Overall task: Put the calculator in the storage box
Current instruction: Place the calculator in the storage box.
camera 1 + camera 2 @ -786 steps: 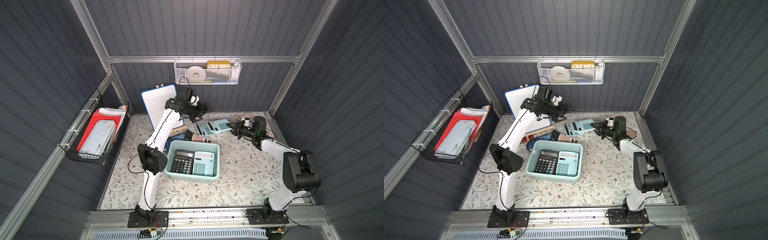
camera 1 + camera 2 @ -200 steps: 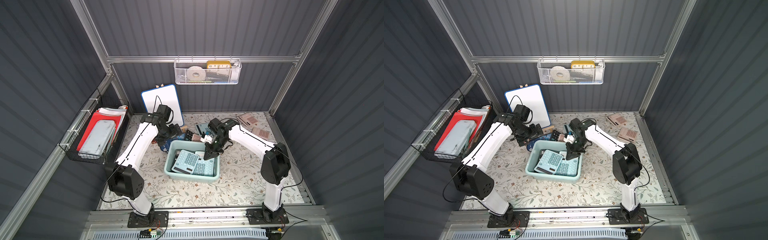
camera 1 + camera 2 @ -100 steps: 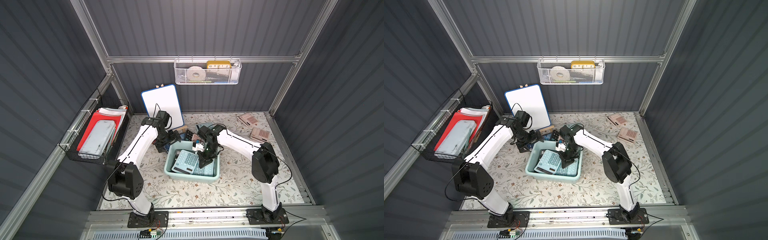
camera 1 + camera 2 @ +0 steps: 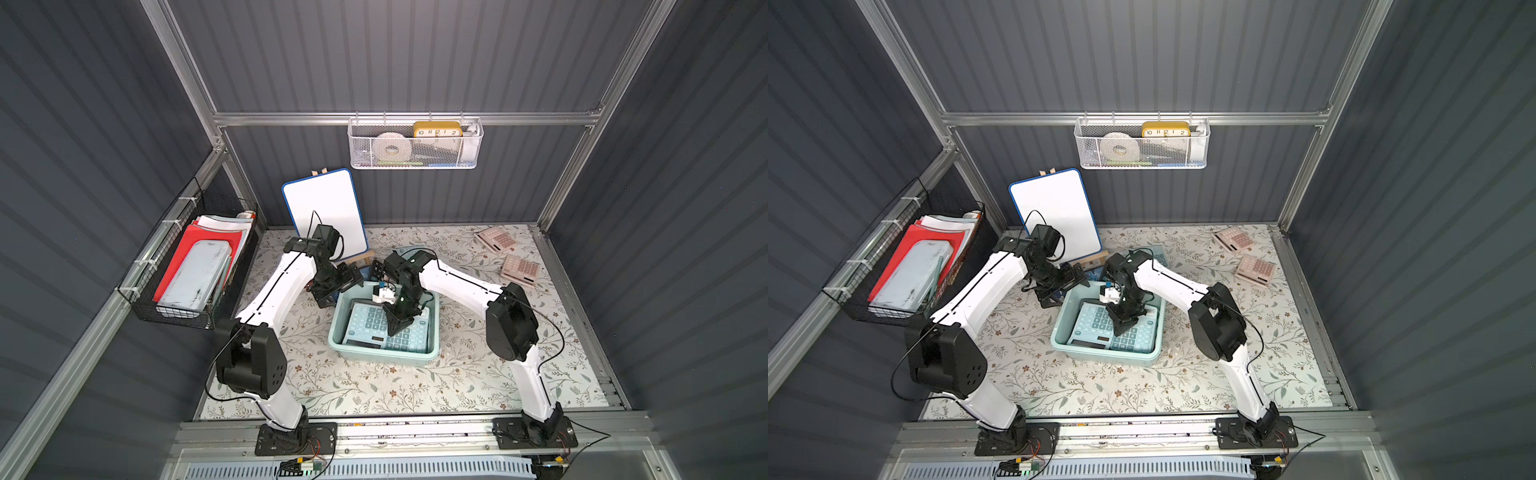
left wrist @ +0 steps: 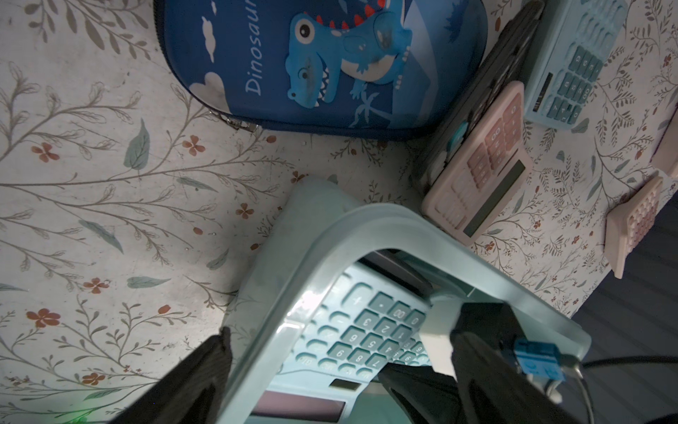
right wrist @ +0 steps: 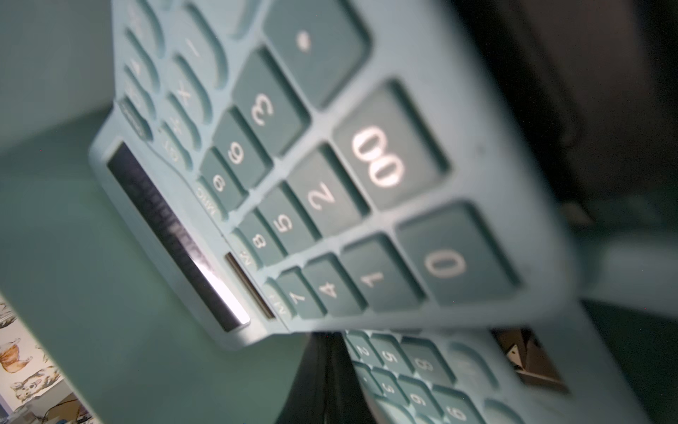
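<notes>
The teal calculator (image 4: 366, 322) lies tilted in the storage box (image 4: 384, 358). The right pincer (image 4: 393, 329), pinched together, should press it flat gently; the left pincer (image 4: 338, 286), wide apart astride the box's corner, could steady it.

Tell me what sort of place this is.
Probably a mock study or office corner built as a robot test booth: a white mesh wall basket holding a yellow clock, a blue-framed whiteboard, and two white robot arms bolted to a front rail.
</notes>
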### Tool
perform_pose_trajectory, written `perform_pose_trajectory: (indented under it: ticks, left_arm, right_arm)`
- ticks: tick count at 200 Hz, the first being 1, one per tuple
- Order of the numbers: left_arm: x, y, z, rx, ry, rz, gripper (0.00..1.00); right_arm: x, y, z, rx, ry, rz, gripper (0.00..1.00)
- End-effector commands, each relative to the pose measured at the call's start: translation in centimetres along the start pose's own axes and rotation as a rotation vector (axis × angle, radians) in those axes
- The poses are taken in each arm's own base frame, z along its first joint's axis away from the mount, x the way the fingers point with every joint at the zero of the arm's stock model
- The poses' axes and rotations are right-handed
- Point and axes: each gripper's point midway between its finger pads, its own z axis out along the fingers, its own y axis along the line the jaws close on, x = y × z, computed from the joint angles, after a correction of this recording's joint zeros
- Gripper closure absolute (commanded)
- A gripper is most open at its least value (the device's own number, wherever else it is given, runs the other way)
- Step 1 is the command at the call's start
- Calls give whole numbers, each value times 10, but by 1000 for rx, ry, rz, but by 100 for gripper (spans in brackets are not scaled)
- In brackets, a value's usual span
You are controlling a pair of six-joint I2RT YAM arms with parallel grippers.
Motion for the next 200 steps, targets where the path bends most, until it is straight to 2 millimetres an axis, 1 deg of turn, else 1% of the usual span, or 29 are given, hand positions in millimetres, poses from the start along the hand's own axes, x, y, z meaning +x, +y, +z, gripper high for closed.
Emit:
perform_pose_trajectory:
  ticks: [1, 24, 51, 91, 111, 131, 143, 171, 200]
  left_arm:
    - [4, 1, 2, 12, 23, -12, 1]
    - [5, 1, 2, 12, 26, -12, 1]
    - [4, 2, -2, 6, 12, -10, 1]
    - [5, 7, -3, -21, 6, -4, 1]
    - [4, 8, -3, -24, 8, 0, 1]
    - [5, 9, -1, -32, 14, 3, 1]
    - [6, 10, -1, -32, 15, 3, 1]
    - [8, 13, 3, -40, 24, 0, 1]
    - [11, 16, 6, -44, 33, -1, 1]
  right_arm:
    - [-13, 12, -4, -44, -37, -11, 93]
    - [-11, 14, -3, -44, -30, -15, 93]
    - [-5, 14, -10, -29, -42, -13, 93]
    - [19, 7, -15, 7, -43, -21, 93]
    - [31, 3, -12, 13, -26, -23, 91]
    - [39, 2, -5, -4, -2, -26, 91]
    - [39, 4, -1, -6, 4, -36, 90]
    - [32, 13, 9, -27, 12, -68, 89]
    - [22, 25, 19, -56, 27, -97, 89]
